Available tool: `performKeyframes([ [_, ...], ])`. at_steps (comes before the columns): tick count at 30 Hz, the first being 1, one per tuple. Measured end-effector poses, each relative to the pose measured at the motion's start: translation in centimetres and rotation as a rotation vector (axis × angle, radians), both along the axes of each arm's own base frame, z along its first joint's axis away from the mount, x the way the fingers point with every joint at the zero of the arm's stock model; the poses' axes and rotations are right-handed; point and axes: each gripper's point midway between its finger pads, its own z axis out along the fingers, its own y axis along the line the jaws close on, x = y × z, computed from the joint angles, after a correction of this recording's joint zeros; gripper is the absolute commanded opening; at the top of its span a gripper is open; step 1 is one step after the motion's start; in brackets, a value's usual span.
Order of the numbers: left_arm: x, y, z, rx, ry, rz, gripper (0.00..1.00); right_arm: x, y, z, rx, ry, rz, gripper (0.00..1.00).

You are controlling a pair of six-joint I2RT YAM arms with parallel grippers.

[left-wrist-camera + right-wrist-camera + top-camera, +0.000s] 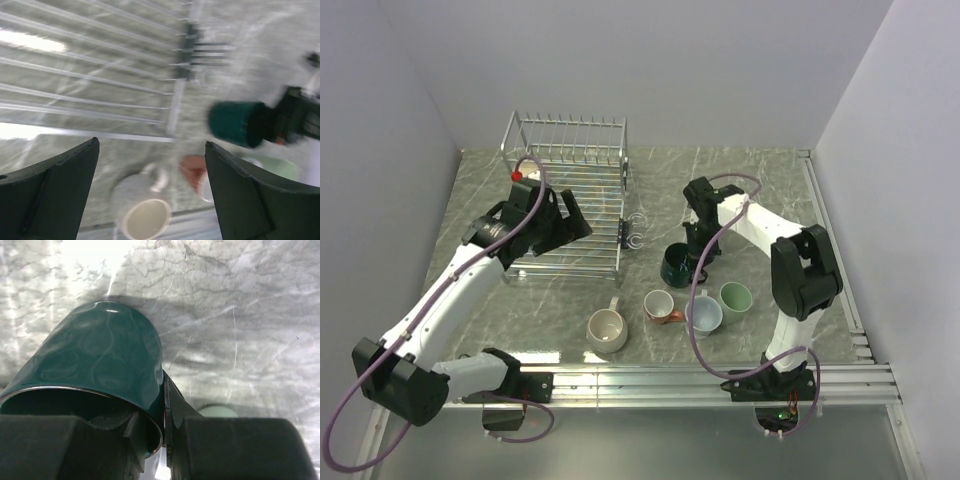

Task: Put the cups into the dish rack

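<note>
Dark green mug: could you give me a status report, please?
Right pincer shut on dark green mug rim. Left pincer open, over rack. It may crowd the drop.

Setting: lab-type robot test cell. Plain white panels (650,60) stand behind, left and right of a grey marble-patterned surface (760,190). An aluminium rail (650,378) along the surface's near edge carries the left arm (450,295) and right arm (805,275), with lilac cables (697,300) looped over both.
</note>
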Motion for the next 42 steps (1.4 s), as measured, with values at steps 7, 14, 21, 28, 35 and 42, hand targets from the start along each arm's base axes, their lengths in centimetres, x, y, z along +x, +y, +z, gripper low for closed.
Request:
performKeyframes([
  [7,-0.1,-5.6,7.8,-0.325,-0.213,-0.209,0.95,5.2,3.9,9.7,0.166,-0.171,-0.011,0.0],
  [14,-1.8,-9.7,14.5,-0.62,-0.401,-0.435,0.98,4.1,12.9,24.1,0.91,-0.258,-0.015,0.0],
  [21,-3.0,-10.1,17.1,-0.703,-0.495,-0.494,0.99,0.9,16.1,32.2,1.438,-0.021,-0.022,0.0],
  [28,-4.2,-9.3,19.0,-0.722,-0.571,-0.495,0.99,-2.0,16.5,36.4,1.577,0.108,0.08,0.0],
  [35,-5.6,-8.8,22.0,-0.733,-0.657,-0.534,0.99,-3.8,17.5,36.0,1.57,0.202,0.103,0.0],
  [42,-5.5,-8.4,23.0,-0.738,-0.667,-0.527,0.99,-5.0,18.5,34.5,1.528,0.27,0.122,0.0],
])
